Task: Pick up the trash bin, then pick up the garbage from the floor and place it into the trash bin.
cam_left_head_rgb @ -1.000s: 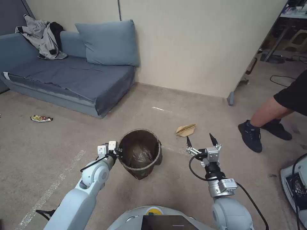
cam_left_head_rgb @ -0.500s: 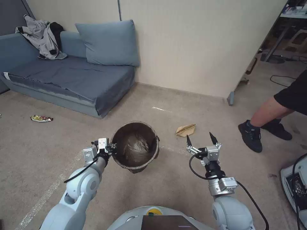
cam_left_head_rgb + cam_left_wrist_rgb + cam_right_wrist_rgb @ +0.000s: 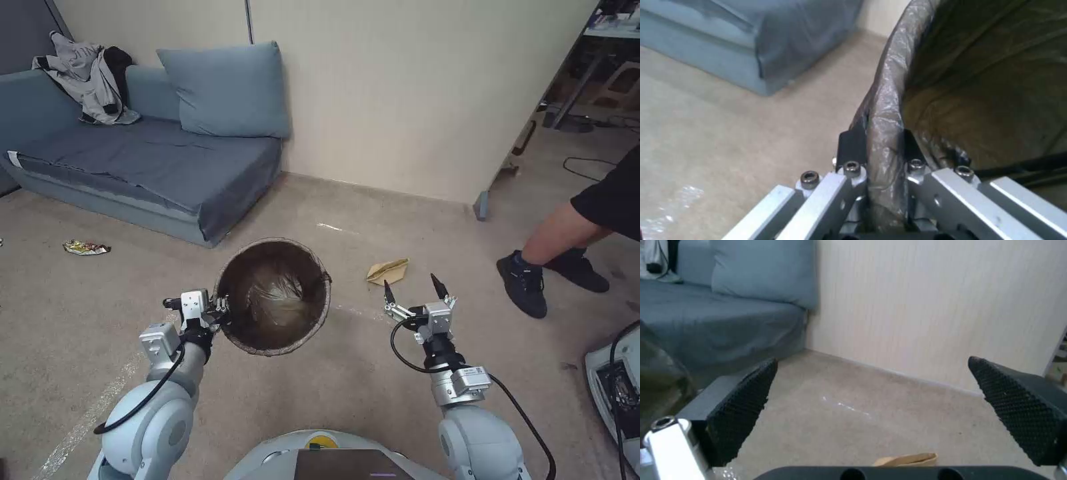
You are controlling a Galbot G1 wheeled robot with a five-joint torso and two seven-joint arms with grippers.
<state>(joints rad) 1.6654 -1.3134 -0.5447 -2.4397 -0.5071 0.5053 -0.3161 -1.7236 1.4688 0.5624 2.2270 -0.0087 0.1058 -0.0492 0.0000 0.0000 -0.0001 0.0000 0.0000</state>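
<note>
**Status: bin held by left arm, right arm open over floor**

1. Left gripper (image 3: pixel 218 313): I read it clamped on the rim of the trash bin (image 3: pixel 273 297). In the left wrist view the gripper (image 3: pixel 880 160) has one finger (image 3: pixel 851 146) outside the bag-covered rim and the other inside it, with the rim of the bin (image 3: pixel 882 100) pinched between them.

2. Trash bin: in the head view it sits at about 12 o'clock from the robot's base, tilted so its mouth faces the camera. The dark bag lining is folded over the rim. The bin is just beside the left gripper, at its 3 o'clock.

3. Right gripper (image 3: pixel 408 292): I see its fingers spread wide apart with nothing between them. It is well apart from the bin, at the bin's 3 o'clock. The right wrist view shows the gripper (image 3: pixel 871 406) with both textured pads (image 3: pixel 744 400) apart.

4. Garbage: a tan folded paper (image 3: pixel 388 271) lies on the carpet (image 3: pixel 413 220) near the right gripper, at its 11 o'clock, and shows in the right wrist view (image 3: pixel 907 459) between the fingers. A yellow snack wrapper (image 3: pixel 85 247) lies at the bin's 9 o'clock, well apart, near the sofa (image 3: pixel 147 167).
</note>
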